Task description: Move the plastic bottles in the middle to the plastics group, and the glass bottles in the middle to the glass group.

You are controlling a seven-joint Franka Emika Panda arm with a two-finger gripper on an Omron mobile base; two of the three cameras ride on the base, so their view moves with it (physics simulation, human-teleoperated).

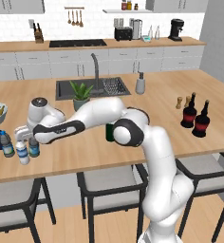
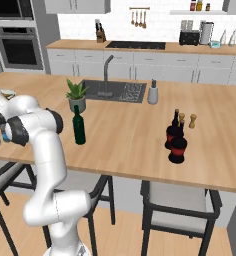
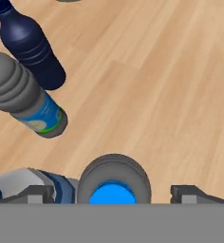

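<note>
Where jaws gape — blue-capped bottle (image 3: 114, 182) between

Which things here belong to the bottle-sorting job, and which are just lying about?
Job: blue-capped bottle, white-capped bottle, wine bottle, dark blue bottle, teal-labelled bottle, red-labelled bottles.
Lying about: potted plant, pepper shaker, soap dispenser, bowl.
</note>
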